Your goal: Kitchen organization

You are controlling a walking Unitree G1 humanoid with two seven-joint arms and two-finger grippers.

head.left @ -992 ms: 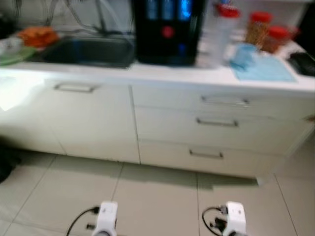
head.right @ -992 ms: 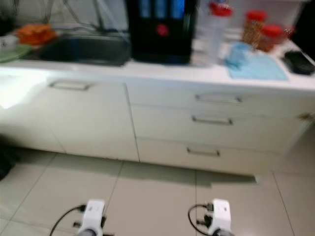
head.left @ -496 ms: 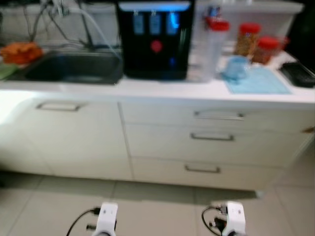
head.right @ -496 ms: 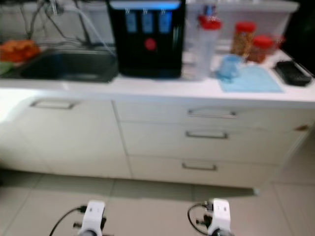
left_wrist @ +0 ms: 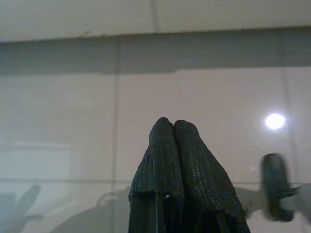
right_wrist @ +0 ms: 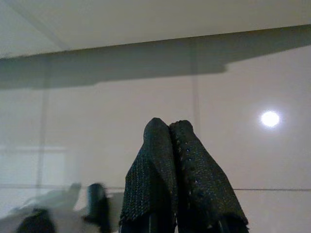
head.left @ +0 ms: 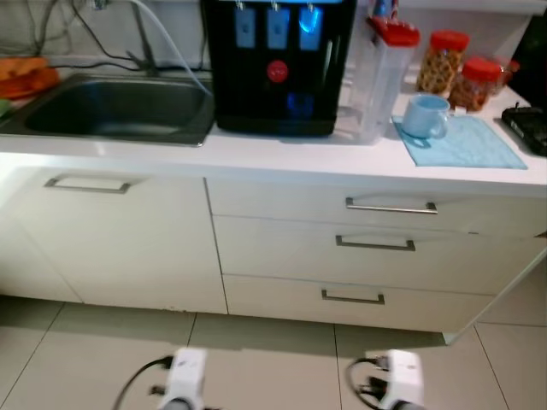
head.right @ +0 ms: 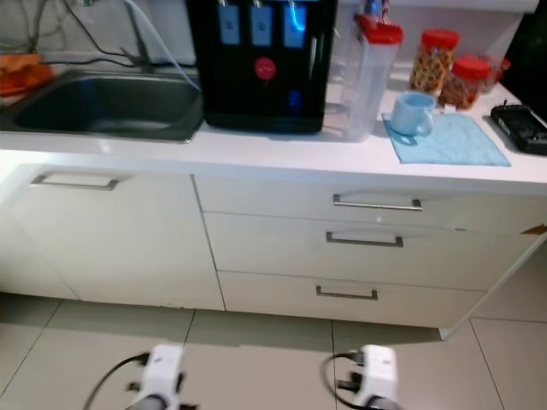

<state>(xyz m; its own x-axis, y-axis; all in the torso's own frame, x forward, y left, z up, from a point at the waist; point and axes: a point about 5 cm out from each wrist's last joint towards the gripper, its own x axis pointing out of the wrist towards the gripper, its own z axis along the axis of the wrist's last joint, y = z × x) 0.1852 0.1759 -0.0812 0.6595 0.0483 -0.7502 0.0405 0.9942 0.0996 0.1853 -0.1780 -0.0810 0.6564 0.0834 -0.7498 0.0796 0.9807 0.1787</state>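
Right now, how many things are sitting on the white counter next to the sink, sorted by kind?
Black water dispenser: 1
Tall clear plastic pitcher with a red lid: 1
Red-lidded clear jars: 2
Light blue mug: 1
Light blue cloth mat: 1
Black object at the counter's right edge: 1
Orange cloth: 1
Total: at least 8

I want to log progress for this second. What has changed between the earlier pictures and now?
Only the camera moved: the view shifted and grew sharper, so the robot seems to have stepped or turned. The blue mug, blue mat, black water dispenser and drawers stay put. Both end effectors, left and right, hang shut, holding nothing.
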